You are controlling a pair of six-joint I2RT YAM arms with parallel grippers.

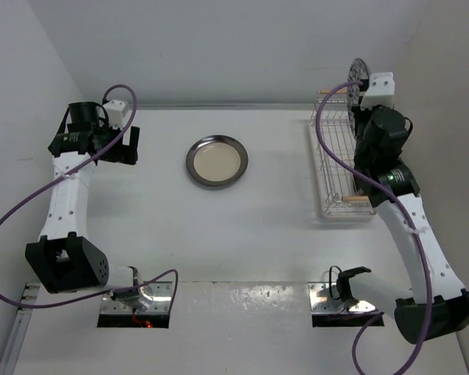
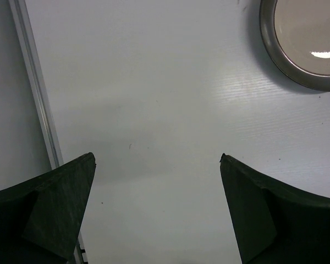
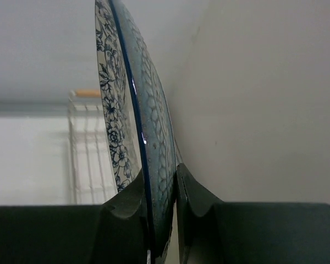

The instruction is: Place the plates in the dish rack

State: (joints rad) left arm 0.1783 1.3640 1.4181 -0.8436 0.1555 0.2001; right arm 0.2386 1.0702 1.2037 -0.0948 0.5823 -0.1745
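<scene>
bright even light; soft shadows; faint glare

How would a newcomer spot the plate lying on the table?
On the white table, left of the wire dish rack, one round plate lies flat near the middle. Its dark rim and cream centre set it apart from the blue floral plate clamped on edge in the right gripper.
</scene>
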